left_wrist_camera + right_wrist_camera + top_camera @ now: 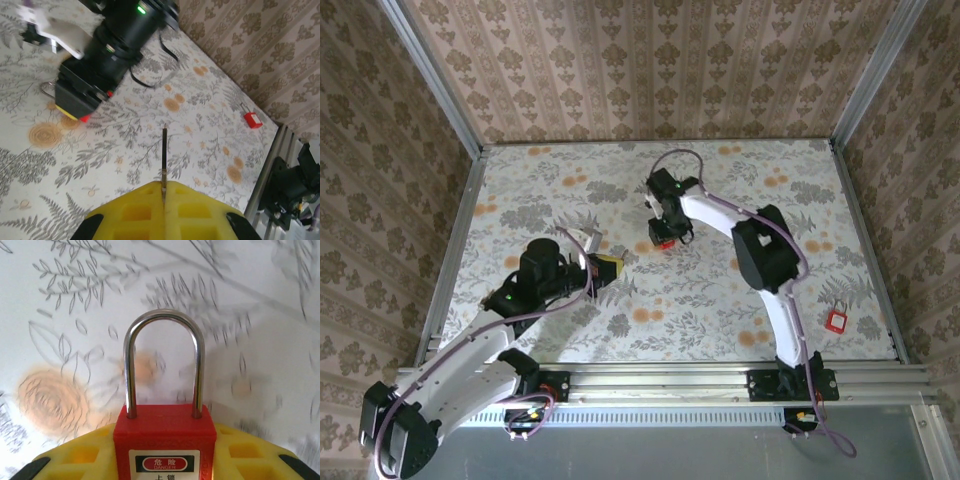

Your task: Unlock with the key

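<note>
My left gripper point(164, 189) is shut on the key point(164, 145). Its thin dark blade sticks straight out from between the yellow pads point(135, 210), above the table. In the top view the left gripper point(606, 266) is left of centre and points right, toward my right gripper point(665, 236). The right gripper point(165, 462) has its yellow pads pressed against both sides of a red padlock point(165, 437), whose steel shackle point(164, 320) stands closed and points away from the wrist. The left wrist view shows the right gripper point(75, 100) low over the table, the shackle point(46, 90) poking out beside it.
A second red padlock point(836, 321) lies near the table's right front corner, also the small red padlock point(252, 120) in the left wrist view. The floral table point(720, 300) is walled by patterned panels, with a metal rail point(670, 380) along the near edge.
</note>
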Motion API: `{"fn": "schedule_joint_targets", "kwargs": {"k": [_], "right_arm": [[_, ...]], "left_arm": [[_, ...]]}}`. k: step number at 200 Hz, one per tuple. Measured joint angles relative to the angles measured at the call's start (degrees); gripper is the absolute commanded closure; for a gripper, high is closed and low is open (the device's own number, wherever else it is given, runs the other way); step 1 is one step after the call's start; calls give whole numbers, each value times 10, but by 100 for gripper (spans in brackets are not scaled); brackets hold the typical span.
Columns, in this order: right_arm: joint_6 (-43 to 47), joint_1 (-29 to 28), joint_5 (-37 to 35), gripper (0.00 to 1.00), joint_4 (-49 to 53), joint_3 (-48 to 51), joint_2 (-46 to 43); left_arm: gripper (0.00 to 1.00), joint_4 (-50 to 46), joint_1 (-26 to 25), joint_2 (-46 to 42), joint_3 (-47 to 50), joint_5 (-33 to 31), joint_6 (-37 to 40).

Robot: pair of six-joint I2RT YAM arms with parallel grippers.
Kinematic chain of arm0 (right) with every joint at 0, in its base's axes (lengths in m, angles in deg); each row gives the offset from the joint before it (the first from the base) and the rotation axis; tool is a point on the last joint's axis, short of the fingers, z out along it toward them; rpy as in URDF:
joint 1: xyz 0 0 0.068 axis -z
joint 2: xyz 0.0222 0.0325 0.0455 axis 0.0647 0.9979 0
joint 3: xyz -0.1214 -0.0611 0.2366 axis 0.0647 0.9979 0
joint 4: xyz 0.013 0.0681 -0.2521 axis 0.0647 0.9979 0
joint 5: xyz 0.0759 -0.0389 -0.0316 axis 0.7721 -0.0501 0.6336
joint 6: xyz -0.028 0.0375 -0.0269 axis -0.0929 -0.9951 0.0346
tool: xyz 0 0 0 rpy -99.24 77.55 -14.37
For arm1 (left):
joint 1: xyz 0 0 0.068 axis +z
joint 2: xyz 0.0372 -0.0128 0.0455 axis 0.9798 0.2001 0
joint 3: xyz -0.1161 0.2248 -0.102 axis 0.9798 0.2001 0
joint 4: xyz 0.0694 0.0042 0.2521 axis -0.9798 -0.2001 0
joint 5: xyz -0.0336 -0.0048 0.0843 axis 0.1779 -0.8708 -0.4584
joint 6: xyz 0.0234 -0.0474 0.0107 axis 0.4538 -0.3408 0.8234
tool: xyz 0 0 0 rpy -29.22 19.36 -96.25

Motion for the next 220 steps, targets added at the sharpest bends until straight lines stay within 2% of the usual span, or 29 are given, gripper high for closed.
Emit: {"fn": "schedule_joint_targets", "kwargs": {"k": [36, 61, 95, 140, 175, 220], "right_arm": [[-145, 38, 38, 88, -168, 226, -240], [-240, 59, 47, 89, -291, 303, -375], [-349, 44, 49, 89, -404, 385, -490], [-448, 5, 17, 90, -448, 446, -532], [-476, -40, -14, 90, -455, 457, -533], [-497, -48, -36, 90, -468, 474, -536]], "left_arm": [[100, 82, -37, 54, 2, -42, -16], [100, 127, -65, 105, 0, -70, -17], [100, 160, -90, 158, -28, -106, -20], [100, 189, -115, 180, -53, -147, -22], [100, 194, -122, 199, -66, -157, -24], [100, 194, -130, 210, -70, -157, -28]]}}
